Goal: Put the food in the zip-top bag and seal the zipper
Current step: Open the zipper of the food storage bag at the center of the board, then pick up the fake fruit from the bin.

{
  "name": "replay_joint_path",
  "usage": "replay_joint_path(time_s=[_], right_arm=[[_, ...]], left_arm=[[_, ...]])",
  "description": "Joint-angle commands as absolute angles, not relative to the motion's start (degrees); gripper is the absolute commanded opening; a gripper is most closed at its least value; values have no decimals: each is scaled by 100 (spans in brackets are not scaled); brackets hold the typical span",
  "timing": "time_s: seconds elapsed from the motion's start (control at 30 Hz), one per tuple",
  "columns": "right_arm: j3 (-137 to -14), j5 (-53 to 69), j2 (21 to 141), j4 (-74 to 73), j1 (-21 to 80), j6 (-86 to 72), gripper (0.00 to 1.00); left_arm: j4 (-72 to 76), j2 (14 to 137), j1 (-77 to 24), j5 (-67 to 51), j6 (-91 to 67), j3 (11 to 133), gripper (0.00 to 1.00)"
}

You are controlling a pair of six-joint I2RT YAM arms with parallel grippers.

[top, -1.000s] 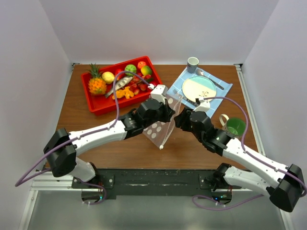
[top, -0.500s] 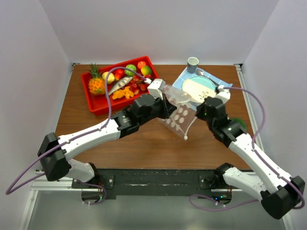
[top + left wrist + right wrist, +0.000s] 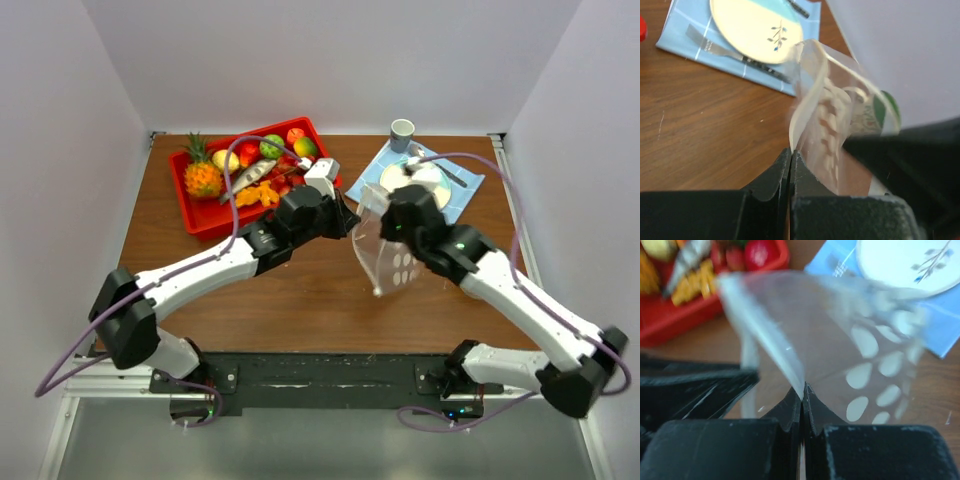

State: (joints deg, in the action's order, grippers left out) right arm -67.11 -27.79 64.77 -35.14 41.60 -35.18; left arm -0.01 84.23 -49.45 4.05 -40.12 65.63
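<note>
Above the wooden table [image 3: 300, 300], left gripper [image 3: 790, 156] and right gripper [image 3: 802, 391] each pinch the zip-top bag [image 3: 385, 255] (dotted, hanging between them), arms angled inward

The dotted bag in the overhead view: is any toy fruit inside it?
No, the bag looks clear and empty, and the fruit lies in the red tray.
</note>
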Motion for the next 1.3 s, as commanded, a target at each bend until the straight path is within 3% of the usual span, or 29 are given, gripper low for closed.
replay_joint_path(time_s=[0.0, 0.27, 0.53, 0.83, 0.87, 1.07, 1.27], right_arm=[[-6654, -3050, 7241, -3376, 4518, -3735, 0], [-6811, -2813, 7936, -2664, 4526, -3806, 0], [-6706, -2408, 8455, -2233, 4526, -3885, 0], [-6346, -2311, 8517, -1714, 4526, -3911, 0], [-6346, -2312, 8525, -1696, 4518, -3894, 0], [-6311, -2171, 8596, -1547, 4465, -3920, 0], [-6302, -2118, 8543, -1591, 4438, -3929, 0]], left_arm=[[193, 8745, -4790, 482, -4113, 6285, 0], [-430, 8639, -4360, 1405, -3832, 5792, 0], [272, 8869, -4289, 818, -3920, 5344, 0], [-226, 8008, -4201, 870, -3928, 5458, 33], [-272, 7929, -4123, 879, -3955, 5441, 40], [-413, 7471, -3439, 1028, -3868, 5536, 59], [-98, 8278, -2560, 1170, -3114, 6450, 59]])
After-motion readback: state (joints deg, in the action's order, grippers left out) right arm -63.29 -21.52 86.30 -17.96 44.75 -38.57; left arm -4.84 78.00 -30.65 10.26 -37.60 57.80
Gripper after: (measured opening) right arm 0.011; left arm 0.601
